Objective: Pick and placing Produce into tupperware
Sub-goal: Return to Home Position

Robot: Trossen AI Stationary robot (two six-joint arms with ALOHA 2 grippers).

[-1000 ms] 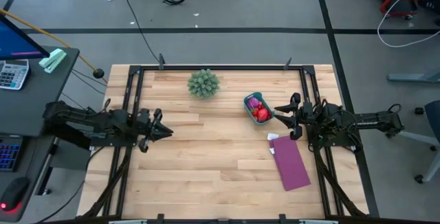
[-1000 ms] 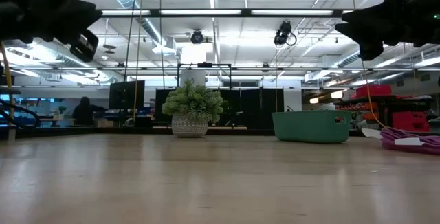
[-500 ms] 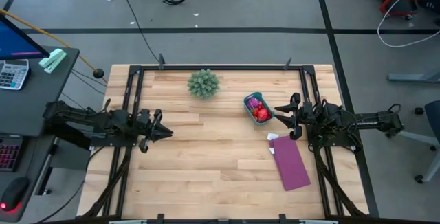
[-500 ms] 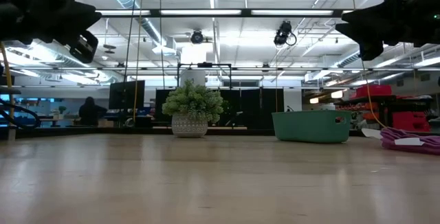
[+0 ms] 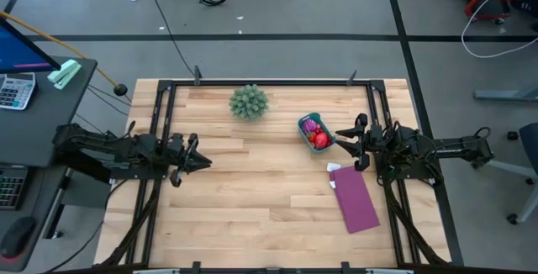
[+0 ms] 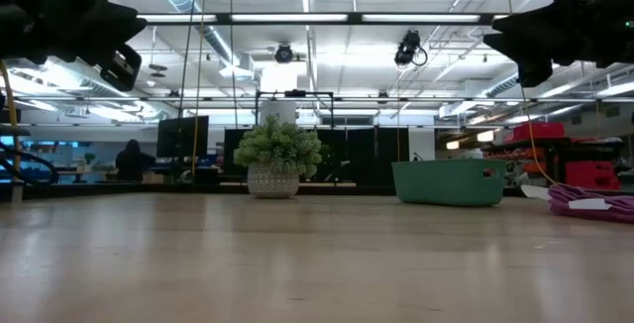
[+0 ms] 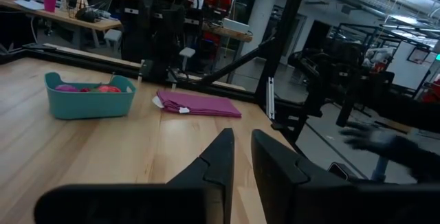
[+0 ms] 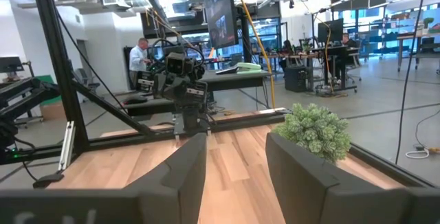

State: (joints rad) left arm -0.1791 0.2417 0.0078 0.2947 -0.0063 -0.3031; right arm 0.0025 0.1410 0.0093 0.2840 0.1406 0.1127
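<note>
We are looking at the teal tub (image 6: 448, 184) sitting on the right half of the table (image 5: 252, 215), turned at a slant. The produce (image 5: 317, 134) is lying inside it, a purple-pink ball (image 5: 313, 126) at the far end and a red fruit (image 5: 320, 140) at the near end. Both are poking just above the rim in the left wrist view. The right gripper (image 5: 340, 140) is hanging just beside the tub's right wall, its tips pointing toward the tub without touching it, and the low view is showing that arm high above the tabletop. Its fingers are standing moderately apart with nothing between them. The left gripper (image 5: 207, 161) is hovering over the left side of the table, well apart from the tub and pointing across the boards toward it. Its fingers are sitting almost together, leaving only a thin slit, and are gripping nothing. A spiky green plant (image 5: 249, 102) is standing near the far edge, left of the tub and apart from it. A purple sheet (image 5: 356, 198) is lying flat on the near side of the tub, close to it, with its far corner below the right gripper. We are seeing a small white tag (image 5: 334, 168) at that corner, but anything printed on it is too small to read. A calculator (image 5: 17, 91) is resting on the desk left of the table, its key markings likewise too small to make out.
</note>
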